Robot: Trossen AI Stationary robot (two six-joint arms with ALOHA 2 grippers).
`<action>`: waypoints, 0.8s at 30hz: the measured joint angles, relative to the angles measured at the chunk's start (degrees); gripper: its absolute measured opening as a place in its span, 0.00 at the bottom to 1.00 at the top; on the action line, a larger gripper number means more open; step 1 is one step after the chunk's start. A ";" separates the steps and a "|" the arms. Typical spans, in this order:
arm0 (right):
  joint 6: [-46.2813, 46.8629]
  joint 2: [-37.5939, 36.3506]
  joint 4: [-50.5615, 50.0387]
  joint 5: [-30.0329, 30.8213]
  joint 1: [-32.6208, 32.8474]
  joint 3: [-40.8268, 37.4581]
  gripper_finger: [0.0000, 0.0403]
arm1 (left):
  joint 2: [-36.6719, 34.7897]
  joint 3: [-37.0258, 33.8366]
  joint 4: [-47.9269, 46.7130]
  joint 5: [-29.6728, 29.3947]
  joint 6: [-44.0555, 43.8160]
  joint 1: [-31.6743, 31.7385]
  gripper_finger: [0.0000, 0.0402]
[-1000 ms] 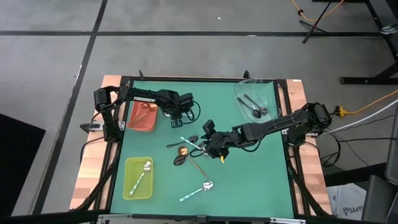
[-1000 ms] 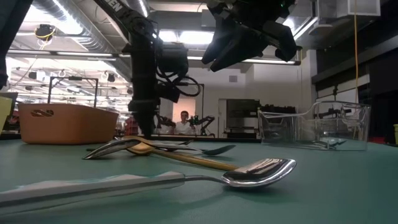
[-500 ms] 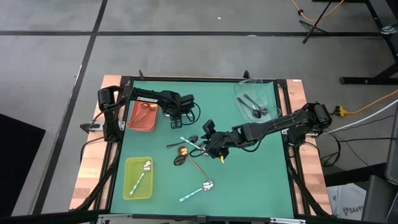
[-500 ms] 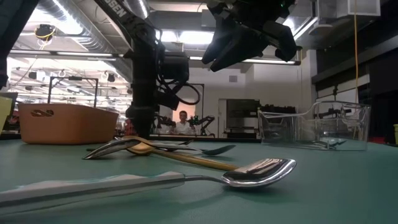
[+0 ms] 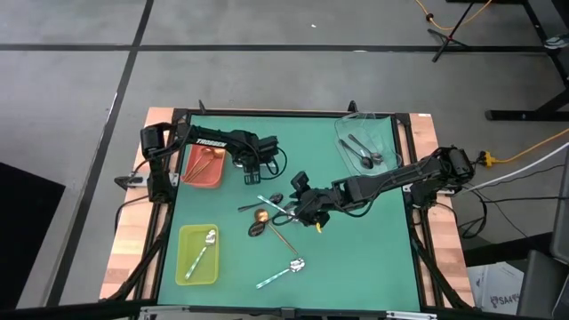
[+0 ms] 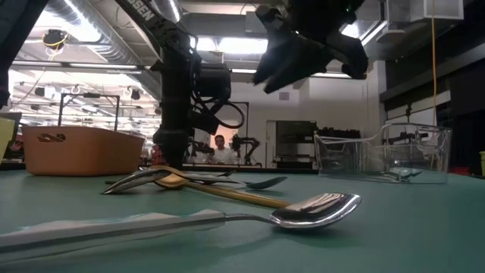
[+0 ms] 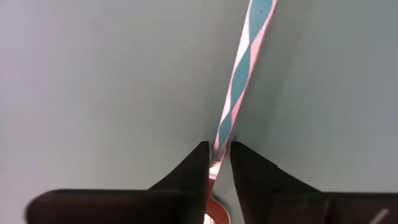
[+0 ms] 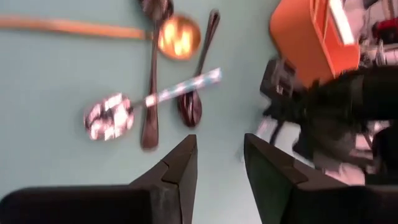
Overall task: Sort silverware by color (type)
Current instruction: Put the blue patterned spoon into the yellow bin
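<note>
1. The yellow-green tray point(image 5: 184, 265) at the near left already holds one mint-handled spoon point(image 5: 204, 249); the red tray point(image 5: 216, 175) behind it holds copper spoons point(image 5: 205, 164).
2. The left gripper point(image 5: 250, 177) stands low over the mat just right of the red tray. In its wrist view the fingertips point(image 7: 193, 167) stand around the bowl end of a striped mint-and-white spoon handle point(image 7: 240, 83), which lies flat on the green mat point(image 5: 356, 258); the jaws are still closing on it, nearly together.
3. The step in hand looks like picking up this mint-handled spoon; it is not yet lifted.
4. At the middle of the mat lies the unsorted pile point(image 5: 267, 216): a gold-bowled spoon point(image 8: 178, 36), dark spoons point(image 8: 152, 118) and another striped one, crossing each other. One more mint-handled spoon point(image 5: 283, 274) lies apart, nearer the front.
5. The right gripper point(image 5: 307, 204) hangs above the pile's right side, fingers apart and holding nothing.
6. The clear tray point(image 5: 386, 133) at the far right holds dark spoons point(image 5: 360, 151).
7. Next move, as I judge it: pinch the handle, lift it cleanly and carry it to the yellow-green tray; a grip so near the bowl may let the spoon swing.
</note>
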 joint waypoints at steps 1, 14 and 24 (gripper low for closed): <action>0.05 -0.23 -1.46 0.98 0.00 0.00 0.31 | 0.02 -0.04 0.00 -0.01 0.02 -0.14 0.12; 15.44 -10.34 -19.56 3.62 0.02 -0.04 0.31 | 0.09 -0.17 0.37 -1.86 0.02 -2.37 0.04; 24.18 -22.40 -28.32 3.49 -0.06 -0.04 0.31 | 0.35 0.87 1.38 -6.30 0.52 -6.58 0.03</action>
